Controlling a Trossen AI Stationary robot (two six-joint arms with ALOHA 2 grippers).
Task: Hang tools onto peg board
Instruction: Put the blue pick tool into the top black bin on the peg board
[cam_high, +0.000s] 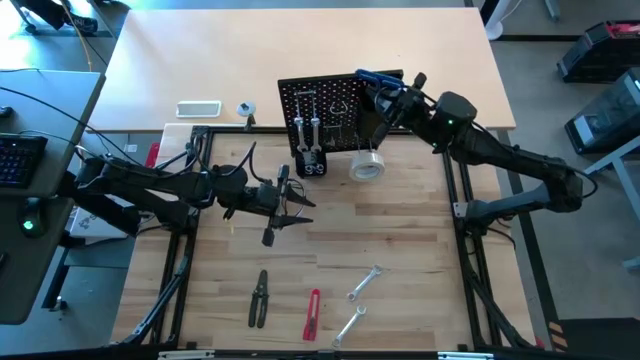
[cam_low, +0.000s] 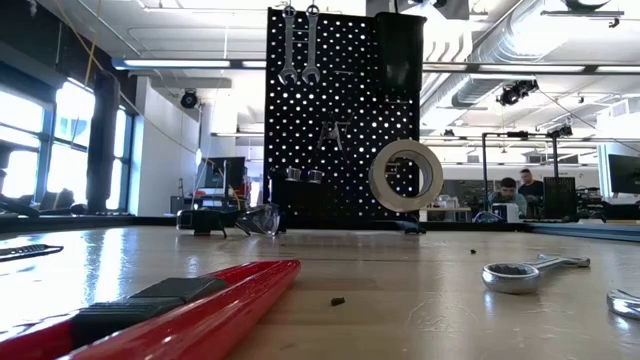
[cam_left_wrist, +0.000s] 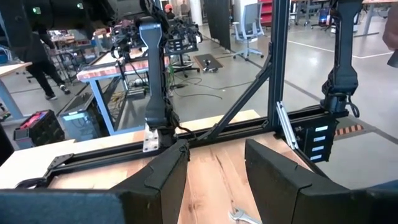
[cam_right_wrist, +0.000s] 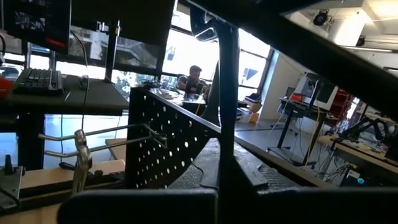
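Observation:
The black peg board (cam_high: 325, 105) stands upright at the table's far side, and shows in the low view (cam_low: 340, 110). Two silver wrenches (cam_low: 300, 45) and the pale tape roll (cam_low: 405, 175) hang on it. My right gripper (cam_high: 382, 98) is at the board's top right by the black bin (cam_low: 400, 50), shut on the blue-handled tool (cam_high: 372, 77). My left gripper (cam_high: 298, 203) hovers open over the table's middle, touching nothing. Black-handled pliers (cam_high: 260, 297), the red-handled cutter (cam_high: 313, 313) and two more wrenches (cam_high: 365, 283) (cam_high: 348, 325) lie flat near the near edge. My right gripper holds the blue-handled tool near its head, above the peg board's top edge, lifted clear of the table. The gripper's own body hides the pinch; in the right wrist view only a dark upright bar (cam_right_wrist: 227, 112) shows between the fingers.
A white flat device (cam_high: 198, 108) and a small object (cam_high: 245, 110) lie left of the board. Bare metal hooks (cam_right_wrist: 106, 134) stick out of the board's face. The black table frame (cam_high: 455, 200) borders the wooden top. People sit in the room behind (cam_low: 508, 190).

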